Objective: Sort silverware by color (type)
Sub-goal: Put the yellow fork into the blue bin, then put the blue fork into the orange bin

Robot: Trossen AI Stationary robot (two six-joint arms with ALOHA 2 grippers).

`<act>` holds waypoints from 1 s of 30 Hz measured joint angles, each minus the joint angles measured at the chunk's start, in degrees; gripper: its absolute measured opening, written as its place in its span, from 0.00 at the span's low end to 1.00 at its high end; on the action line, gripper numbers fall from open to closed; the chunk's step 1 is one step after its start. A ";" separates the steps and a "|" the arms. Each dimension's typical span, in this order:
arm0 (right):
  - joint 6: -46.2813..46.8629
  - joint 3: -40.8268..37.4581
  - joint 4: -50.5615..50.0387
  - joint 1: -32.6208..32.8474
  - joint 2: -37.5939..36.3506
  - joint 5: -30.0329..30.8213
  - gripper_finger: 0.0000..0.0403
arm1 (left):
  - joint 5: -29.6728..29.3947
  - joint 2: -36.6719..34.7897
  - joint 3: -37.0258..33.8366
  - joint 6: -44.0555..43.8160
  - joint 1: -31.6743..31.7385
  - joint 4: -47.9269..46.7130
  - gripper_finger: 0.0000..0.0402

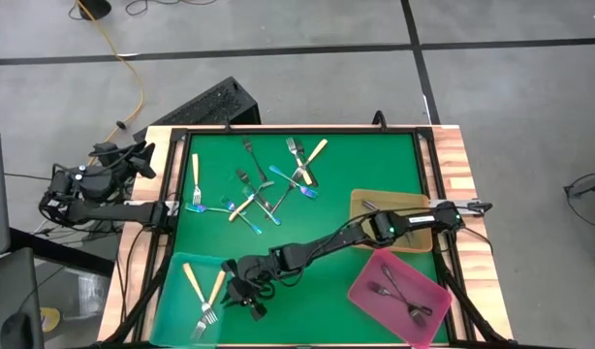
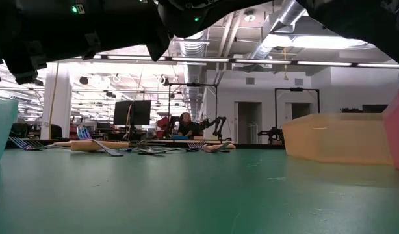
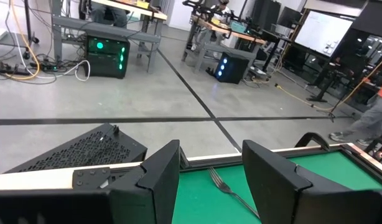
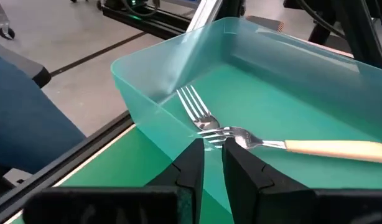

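Two cream forks [image 1: 203, 291] are seen in the teal tray [image 1: 172, 308], handles toward the far side, tines toward the near edge, long axes converging in a narrow V. In the right wrist view the tines of both cross near the tray wall. Loose forks [image 1: 264, 184] lie scattered on the green mat [image 1: 365, 165], axes pointing all ways. Two dark forks [image 1: 402, 294] lie crossed in the pink tray [image 1: 367, 291]; another is glimpsed in the tan tray [image 1: 360, 202].

The mat is framed by a wooden table [image 1: 453, 155] on grey concrete floor. A workshop with benches and monitors is seen beyond.

The right gripper [image 1: 241, 296] is placed just beside the teal tray, fingers [image 4: 192, 163] nearly together, nothing between them; the cream forks lie just ahead of them. The left gripper [image 1: 142, 155] is parked past the table's far left corner, fingers apart, empty.
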 joint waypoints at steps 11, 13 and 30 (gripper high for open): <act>0.96 2.45 -3.26 -3.15 -1.17 0.69 0.20 | -0.04 0.00 0.00 -0.01 -0.02 0.00 0.39; 0.92 2.41 -5.74 -3.47 -1.70 0.72 0.20 | -0.03 0.00 0.00 -0.01 -0.02 0.00 0.39; -8.82 2.39 -29.29 -8.80 -15.40 40.61 0.20 | -0.02 0.00 0.00 0.04 -0.02 0.02 0.39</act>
